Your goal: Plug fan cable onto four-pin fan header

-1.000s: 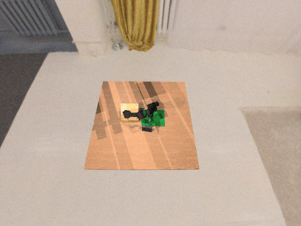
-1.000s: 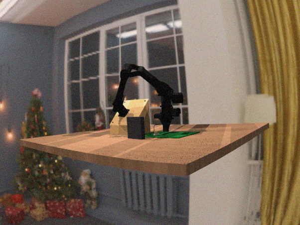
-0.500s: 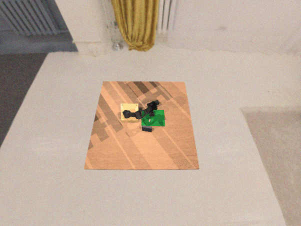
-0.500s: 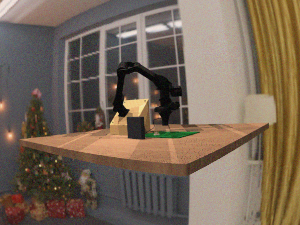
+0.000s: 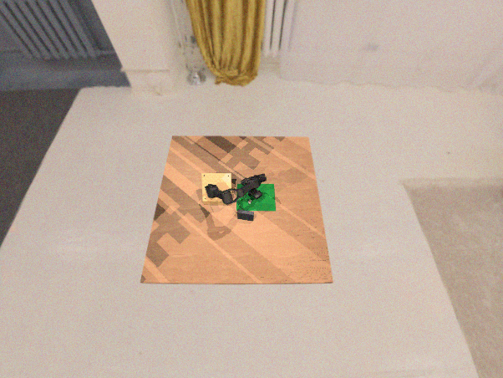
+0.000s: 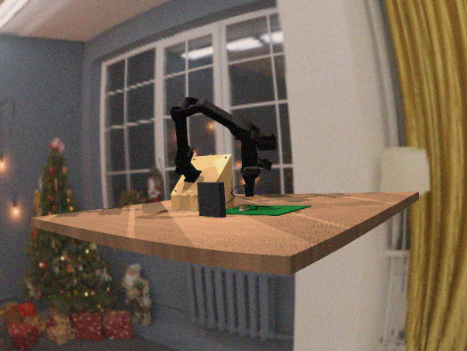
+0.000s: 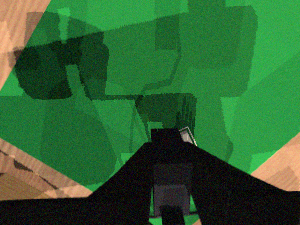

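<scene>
My gripper (image 6: 249, 193) (image 7: 166, 148) is shut on the fan cable's dark plug (image 7: 171, 195), whose far end shows just past the fingertips in the wrist view. It holds the plug above the green board (image 5: 266, 205) (image 6: 287, 210) (image 7: 275, 29). The thin black cable (image 7: 172, 217) trails from the plug's rear; in the exterior view a loop hangs beside the fingers. A small pale-rimmed part (image 7: 187, 136), seemingly the header, lies on the board just right of the fingertips in the wrist view, partly hidden. Its pins cannot be made out.
A dark upright block (image 5: 245, 215) (image 6: 212, 199) stands by the board's near edge in the top view. A pale yellow sloped block (image 5: 217, 180) (image 6: 222, 165) stands to the board's left, with part of the arm over it. All stand on the wooden table top (image 5: 234, 255) (image 6: 248, 237).
</scene>
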